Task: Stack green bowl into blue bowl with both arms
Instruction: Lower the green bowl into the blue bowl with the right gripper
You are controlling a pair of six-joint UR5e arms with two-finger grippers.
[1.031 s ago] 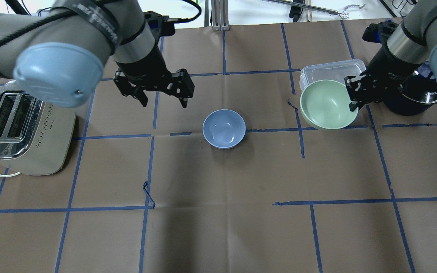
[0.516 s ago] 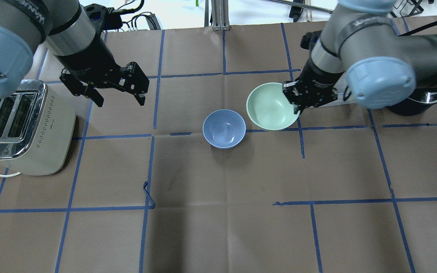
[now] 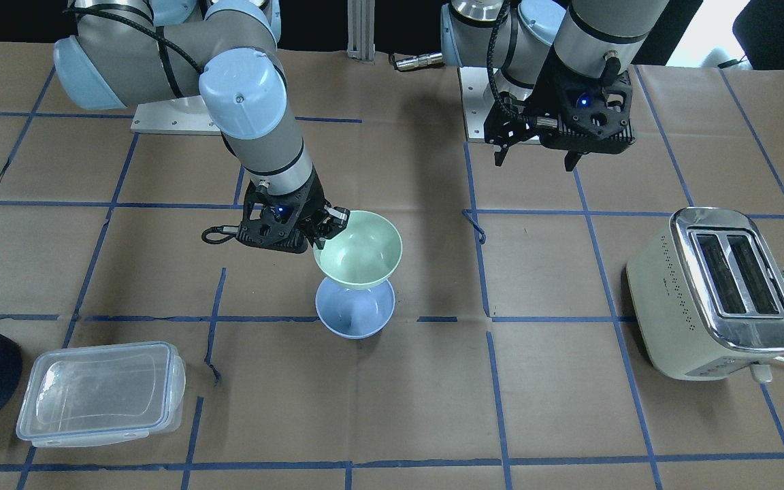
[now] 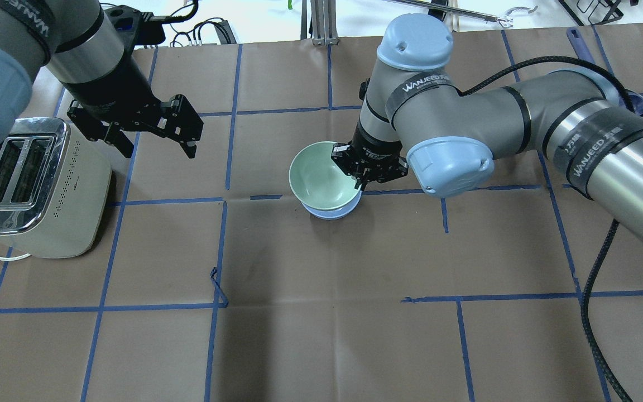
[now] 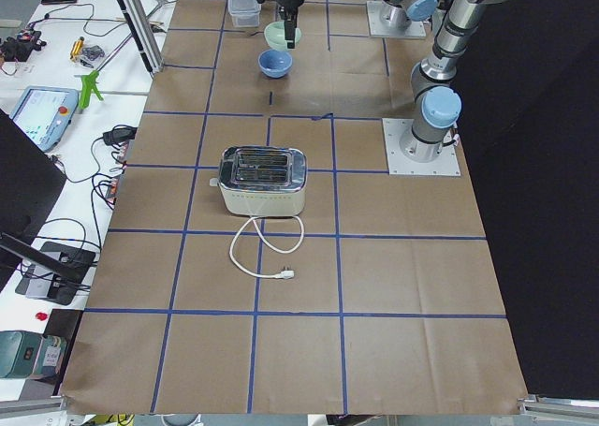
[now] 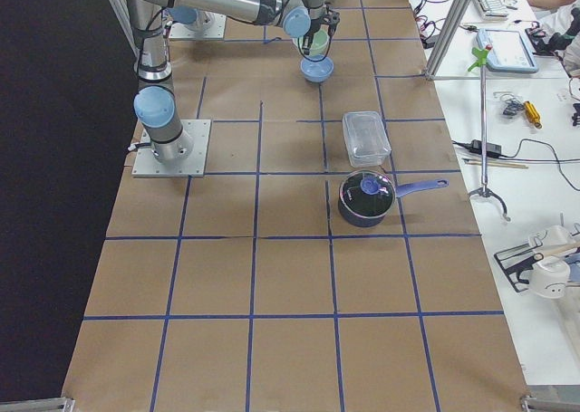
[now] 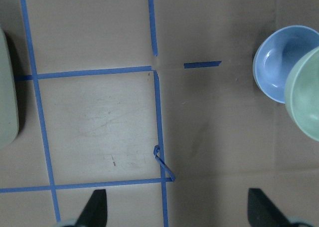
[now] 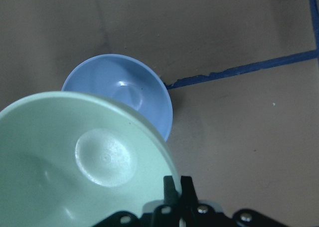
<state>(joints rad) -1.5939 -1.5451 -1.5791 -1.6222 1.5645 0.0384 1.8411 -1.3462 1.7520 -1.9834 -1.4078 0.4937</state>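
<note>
In the front-facing view, the right claw (image 3: 326,224) pinched the rim of the green bowl (image 3: 359,253) and held it upright in the air. It was just above the blue bowl (image 3: 356,318), which sat on the table (image 3: 569,408). The left claw (image 3: 536,160) hung spread and empty, well apart, near the robot's base.

From overhead, the green bowl covered most of the blue one, leaving only a sliver of blue rim showing. A toaster (image 4: 37,190) stood near the left claw.

Both side views showed no clear gap between the two bowls.

The left wrist view caught both bowls at its right edge, green overlapping blue.

The right wrist view showed the green rim clamped, with the blue bowl below.
</note>
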